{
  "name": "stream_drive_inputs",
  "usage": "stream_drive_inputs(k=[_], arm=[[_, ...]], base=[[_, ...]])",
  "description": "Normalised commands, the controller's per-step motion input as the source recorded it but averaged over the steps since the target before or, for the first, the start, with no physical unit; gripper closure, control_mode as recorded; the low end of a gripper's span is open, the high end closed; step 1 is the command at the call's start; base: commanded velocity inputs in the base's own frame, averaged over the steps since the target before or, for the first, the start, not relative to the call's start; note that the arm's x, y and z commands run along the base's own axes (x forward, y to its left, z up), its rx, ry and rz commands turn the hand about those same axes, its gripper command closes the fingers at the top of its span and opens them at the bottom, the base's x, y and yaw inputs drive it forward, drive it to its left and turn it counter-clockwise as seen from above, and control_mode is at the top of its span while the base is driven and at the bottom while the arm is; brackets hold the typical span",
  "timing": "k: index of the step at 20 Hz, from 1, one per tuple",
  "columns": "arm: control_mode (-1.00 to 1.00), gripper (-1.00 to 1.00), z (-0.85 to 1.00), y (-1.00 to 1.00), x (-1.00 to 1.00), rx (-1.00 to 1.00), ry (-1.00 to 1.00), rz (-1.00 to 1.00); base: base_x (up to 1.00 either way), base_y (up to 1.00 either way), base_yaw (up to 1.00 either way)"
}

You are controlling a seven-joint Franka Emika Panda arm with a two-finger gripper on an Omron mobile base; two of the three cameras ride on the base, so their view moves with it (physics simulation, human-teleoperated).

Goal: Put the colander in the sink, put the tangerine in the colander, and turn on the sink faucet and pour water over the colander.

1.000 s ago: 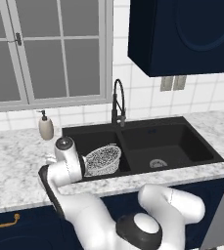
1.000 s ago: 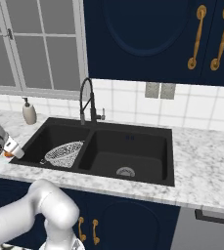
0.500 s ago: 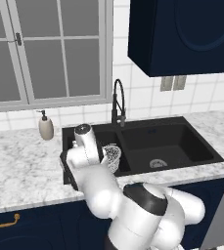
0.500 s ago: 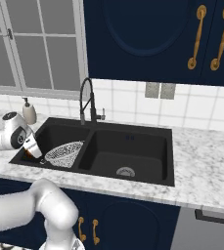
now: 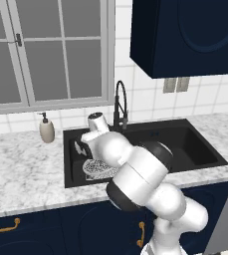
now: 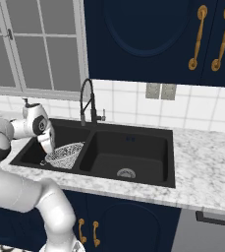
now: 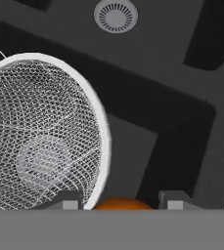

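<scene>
A: That sink (image 6: 133, 147) is matte black with two basins. A round silvery drain (image 6: 126, 173) sits in the right one, and the hand view shows another drain (image 7: 115, 15).

B: And the faucet (image 6: 87, 101)? It's a tall black gooseneck at the back edge, between the basins.

A: Right. The colander (image 6: 65, 154) lies in the left basin, a silvery-white wire-mesh bowl with a pale rim, tilted a little. Close up, the colander (image 7: 40, 136) shows its fine mesh.

B: The gripper (image 7: 122, 200) hangs over that basin, just beside the rim.

A: There's the tangerine (image 7: 122, 203), a small orange curve between the two dark tips. The jaws are pinching it, held part-way apart by the fruit.

B: From the left, the colander (image 5: 98, 168) peeks out under the arm.
</scene>
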Motion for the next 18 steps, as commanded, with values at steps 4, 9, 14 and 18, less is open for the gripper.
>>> stream_drive_inputs(k=[4, 9, 14, 18], arm=[[-1.0, 1.0, -0.25, -0.13, 0.28, -0.04, 0.05, -0.29], [-1.0, 1.0, -0.44, -0.03, 0.16, -0.07, 0.0, -0.21], [-1.0, 1.0, -0.47, -0.01, 0.01, -0.07, -0.03, -0.13], [-1.0, 1.0, -0.36, 0.0, 0.02, -0.05, -0.03, -0.13]], base=[[0.0, 0.0, 0.0], [0.0, 0.0, 0.0], [0.0, 0.0, 0.0], [0.0, 0.0, 0.0]])
